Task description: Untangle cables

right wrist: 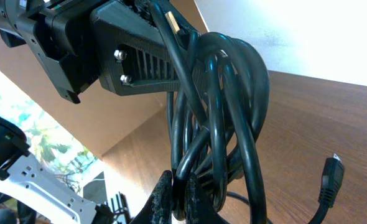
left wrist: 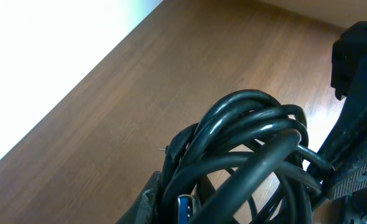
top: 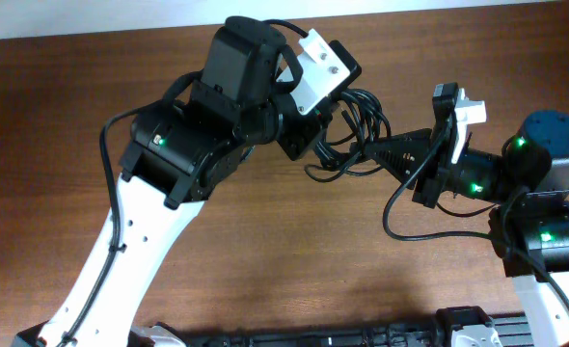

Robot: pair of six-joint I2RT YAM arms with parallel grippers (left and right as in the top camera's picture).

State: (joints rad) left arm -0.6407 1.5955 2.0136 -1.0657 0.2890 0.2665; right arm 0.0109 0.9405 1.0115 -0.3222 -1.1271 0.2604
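Overhead, the cables (top: pixel 357 130) were held above the table (top: pixel 265 251) between both arms, the left gripper (top: pixel 315 146) and right gripper (top: pixel 392 150) each clamped on strands; separation was best done slowly, watching for snagged loops.

— What sort of place is this?

— A robotics lab or test bench, by the look of it. Two arms, a left arm (top: pixel 121 241) and a right arm (top: pixel 540 231), stand at the near corners of a bare wooden table (top: pixel 265 251), green status lights glowing on their joints.

— Anything beyond the table?

— In the right wrist view, a bright window with blurred greenery outside. Nothing domestic shows.
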